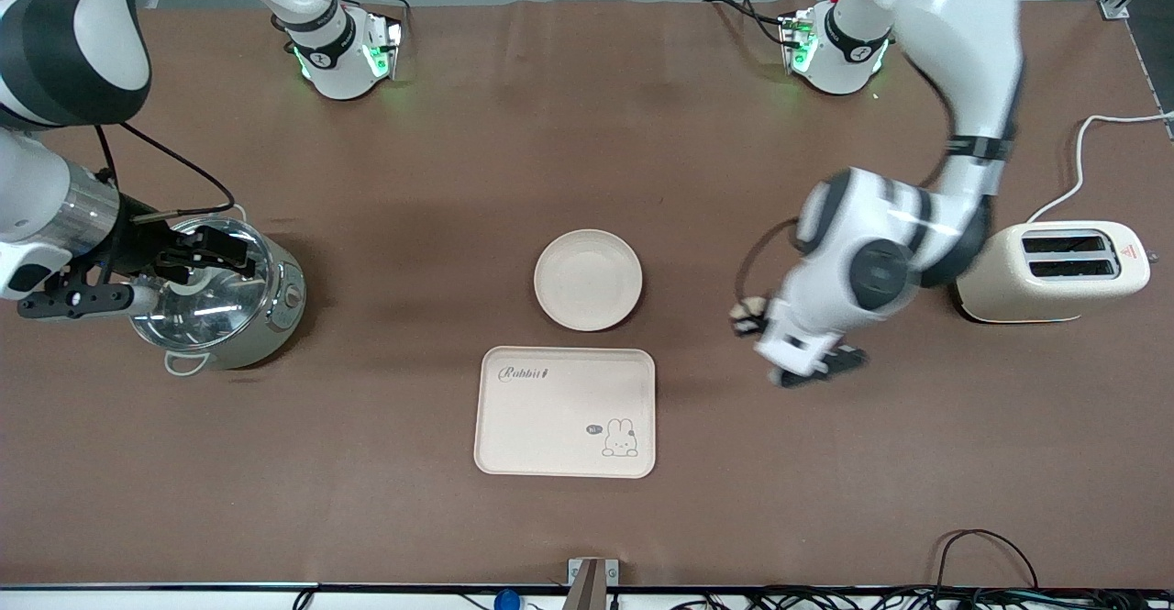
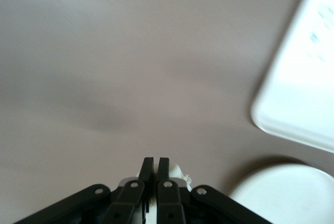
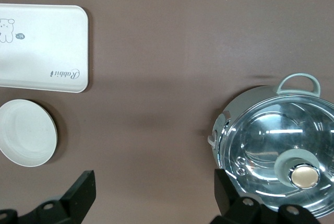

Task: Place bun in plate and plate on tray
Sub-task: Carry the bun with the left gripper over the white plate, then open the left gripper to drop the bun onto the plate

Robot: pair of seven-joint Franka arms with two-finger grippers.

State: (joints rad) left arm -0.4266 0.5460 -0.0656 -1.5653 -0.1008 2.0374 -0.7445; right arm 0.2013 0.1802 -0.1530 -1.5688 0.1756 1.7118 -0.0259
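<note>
In the front view, the left gripper [image 1: 754, 314] hangs over bare table between the plate [image 1: 588, 280] and the toaster [image 1: 1053, 271]. A small pale lump sits at its tip. This looks like the bun [image 1: 754, 305], pinched so it can be carried to the plate. The plate is empty and lies flat on the brown table [image 1: 587, 115]. The tray [image 1: 566, 411] lies just beside the plate, nearer the camera, with a thin gap between them. It is empty too, so it is ready for the plate. The right gripper [image 1: 193, 261] waits over the pot [image 1: 225, 303] with the glass lid, toward the right arm's end of the table, out of the way.

In the left wrist view, the 2 black fingers [image 2: 147, 167] stand almost together, squeezed tight. A bit of the white bun [image 2: 176, 173] peeks out beside them, so the left gripper is holding the bun. A corner of the tray [image 2: 297, 93] and an edge of the plate [image 2: 282, 195] show ahead, which fits a move toward the plate.

In the right wrist view, the 2 fingers [image 3: 81, 195] of the right gripper [image 3: 154, 195] stand wide apart and hold nothing. The pot [image 3: 245, 114] with its shiny lid [image 3: 276, 145] and round knob [image 3: 305, 176] sits just below them. The tray [image 3: 44, 46] and plate [image 3: 26, 132] lie well apart from the pot. I think the bun goes in the plate next.
</note>
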